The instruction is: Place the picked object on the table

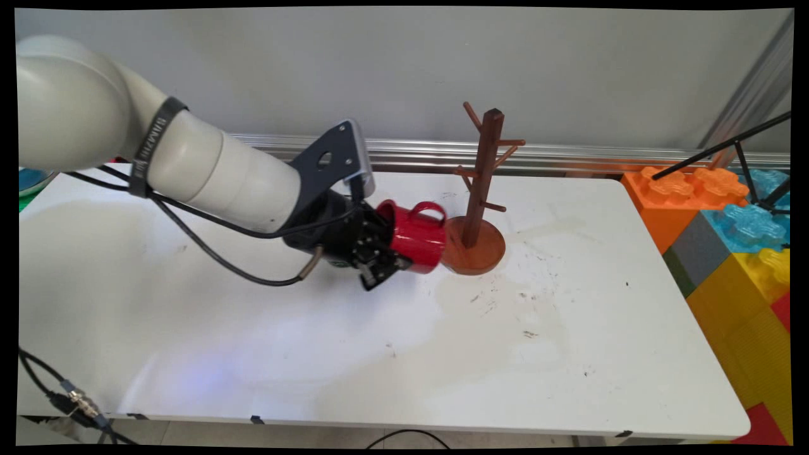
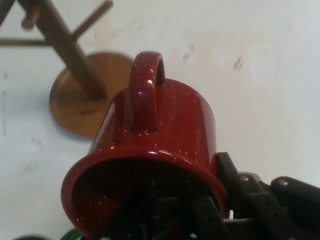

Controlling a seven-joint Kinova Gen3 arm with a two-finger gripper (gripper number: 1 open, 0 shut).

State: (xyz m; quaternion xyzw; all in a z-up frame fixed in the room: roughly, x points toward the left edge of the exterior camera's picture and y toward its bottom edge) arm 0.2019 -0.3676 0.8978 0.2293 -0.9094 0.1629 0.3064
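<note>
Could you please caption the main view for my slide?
Gripper holds a red mug on its side beside a wooden mug tree.

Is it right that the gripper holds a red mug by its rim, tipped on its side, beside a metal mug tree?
Not quite: the mug tree is brown wood, not metal, as the main view shows. The gripper does hold the red mug by its rim, tipped sideways beside it.

A white table (image 1: 569,354) with a scuffed, stained top stands against a plain grey wall (image 1: 404,63). A metal rail (image 1: 569,155) runs along the wall just behind the table's far edge. At the right, big toy blocks (image 1: 739,253) in orange, blue, yellow and red are stacked beside the table. A dark stand (image 1: 746,158), perhaps a tripod, leans over them.
</note>
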